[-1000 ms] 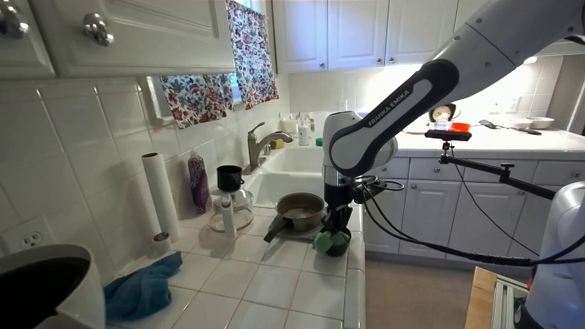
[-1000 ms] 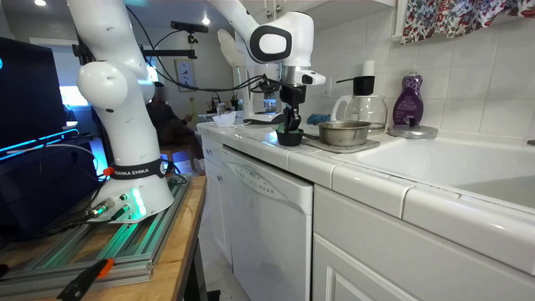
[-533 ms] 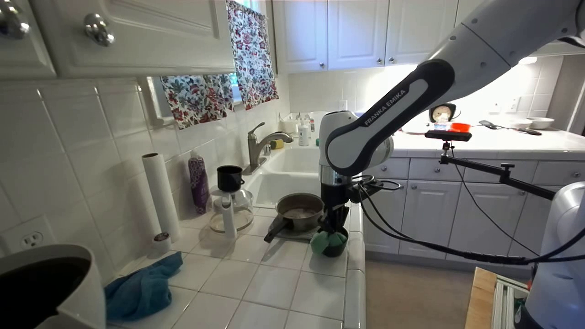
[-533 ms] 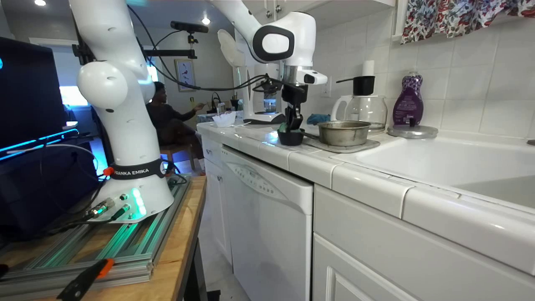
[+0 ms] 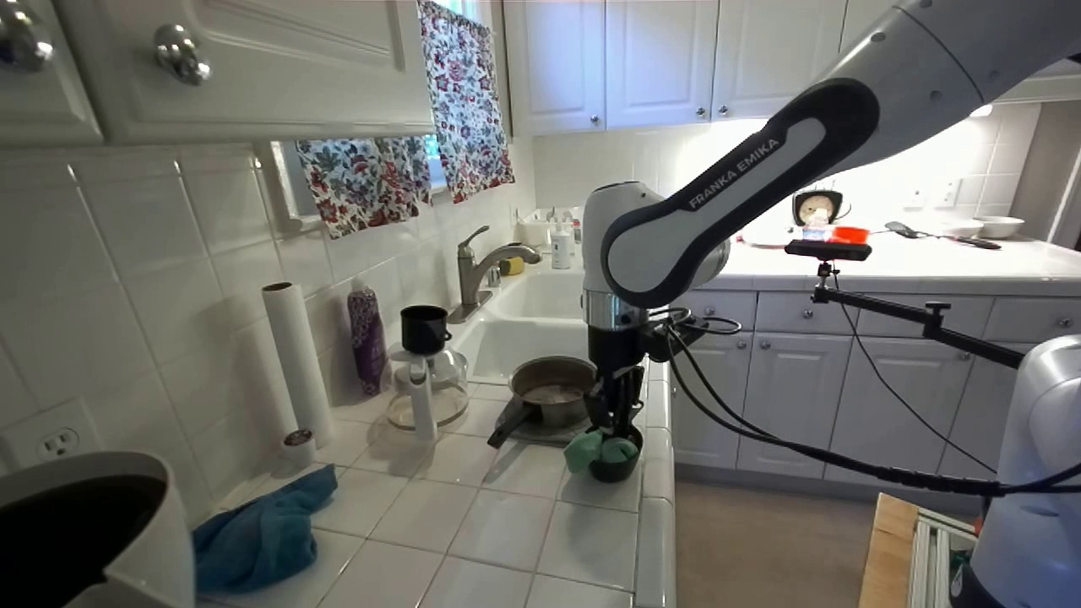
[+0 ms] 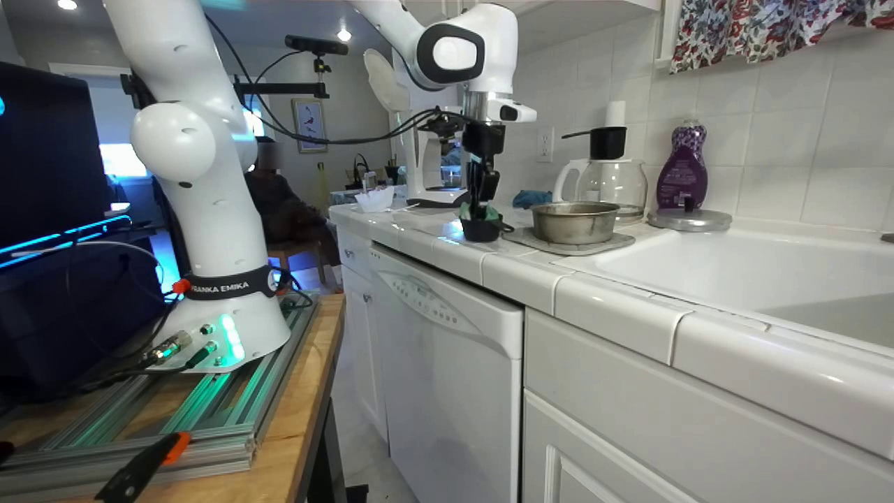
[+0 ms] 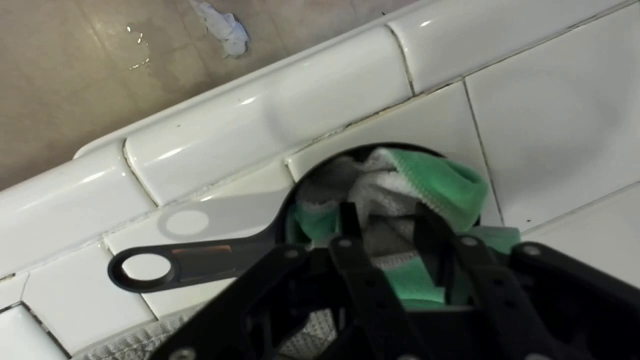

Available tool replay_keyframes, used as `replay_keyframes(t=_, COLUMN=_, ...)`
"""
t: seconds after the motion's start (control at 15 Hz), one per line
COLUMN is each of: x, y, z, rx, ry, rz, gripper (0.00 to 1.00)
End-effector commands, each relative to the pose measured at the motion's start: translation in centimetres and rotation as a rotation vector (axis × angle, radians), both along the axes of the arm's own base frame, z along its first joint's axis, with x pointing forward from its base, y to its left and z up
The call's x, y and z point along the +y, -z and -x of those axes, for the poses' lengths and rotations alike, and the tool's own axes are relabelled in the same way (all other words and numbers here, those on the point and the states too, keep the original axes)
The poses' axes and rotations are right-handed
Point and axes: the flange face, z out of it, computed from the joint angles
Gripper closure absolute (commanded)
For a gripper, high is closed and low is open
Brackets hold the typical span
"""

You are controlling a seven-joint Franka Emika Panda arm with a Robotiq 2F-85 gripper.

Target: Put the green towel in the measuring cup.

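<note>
A black measuring cup (image 5: pixel 615 471) stands on the white tiled counter near its front edge; it also shows in an exterior view (image 6: pixel 480 232). Its long handle (image 7: pixel 205 260) points left in the wrist view. A green towel with a grey-white underside (image 7: pixel 442 185) lies bunched in the cup, with a green fold hanging over the rim; the fold shows in an exterior view (image 5: pixel 582 453). My gripper (image 7: pixel 387 212) points down over the cup, fingers apart, with towel visible between and below them. The fingertips are at the cup's mouth in an exterior view (image 6: pixel 480 211).
A metal pot (image 5: pixel 553 393) sits on a grey mat beside the cup. A glass carafe (image 5: pixel 429 397) with a black cup on top, a purple bottle (image 5: pixel 367 338) and a blue cloth (image 5: pixel 258 532) are farther along. The sink (image 6: pixel 768 272) lies beyond the pot.
My gripper has risen slightly. The cup and towel have shifted a little, and the fold outside the rim sits slightly farther left in an exterior view.
</note>
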Motion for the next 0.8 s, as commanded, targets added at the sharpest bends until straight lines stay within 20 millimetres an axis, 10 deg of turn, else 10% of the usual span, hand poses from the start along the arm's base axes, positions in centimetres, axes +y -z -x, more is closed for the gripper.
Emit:
replay_keyframes(t=0.0, x=0.3, y=-2.6, z=0.7, rx=-0.021, ry=-0.002, rz=0.038, gripper=0.35)
replay_keyframes(t=0.33, x=1.1, y=-5.3, z=1.0, rx=-0.081, ry=-0.053, rz=0.069, gripper=0.33)
replay_keyframes(t=0.53, x=2.6, y=-6.3, z=1.6, rx=-0.038, ry=-0.186, rz=0.067, gripper=0.04)
replay_keyframes(t=0.73, x=2.2, y=-5.4, z=1.2, rx=-0.061, ry=-0.129, rz=0.05, gripper=0.08)
